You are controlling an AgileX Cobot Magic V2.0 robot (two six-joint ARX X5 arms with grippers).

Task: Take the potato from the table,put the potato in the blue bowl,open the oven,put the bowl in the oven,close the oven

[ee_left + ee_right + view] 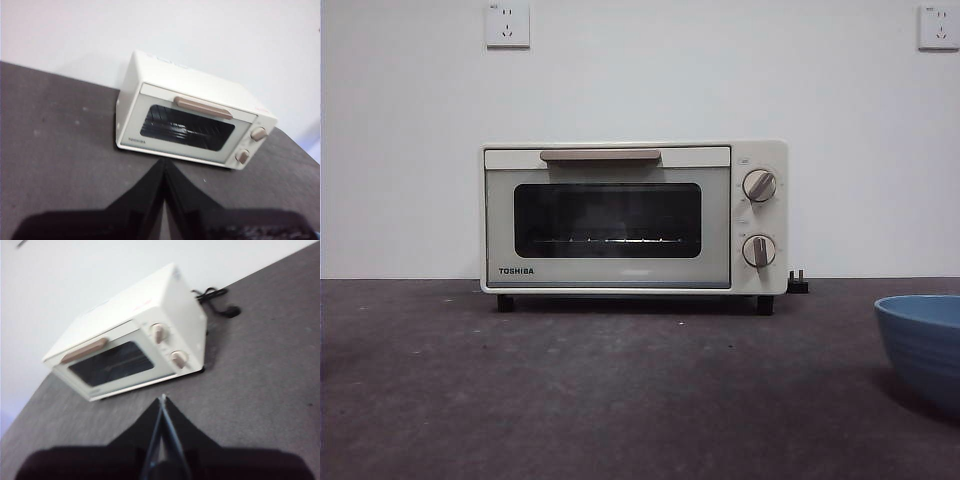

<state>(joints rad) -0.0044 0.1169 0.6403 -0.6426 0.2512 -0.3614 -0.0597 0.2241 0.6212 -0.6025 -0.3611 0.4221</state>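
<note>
The cream-white TOSHIBA oven [634,218] stands at the back of the dark table [600,390], its door closed, beige handle [600,155] across the top and two knobs on its right. It also shows in both wrist views, oven [192,120] and oven [127,340]. The blue bowl [923,345] sits at the right edge of the front view, partly cut off. No potato shows in any view. My left gripper [163,162] and right gripper [162,399] are both shut, empty, held above the table well in front of the oven.
A black power cord and plug [220,302] lie behind the oven's right side, the plug [798,284] showing by its foot. Two wall sockets [508,25] sit high on the white wall.
</note>
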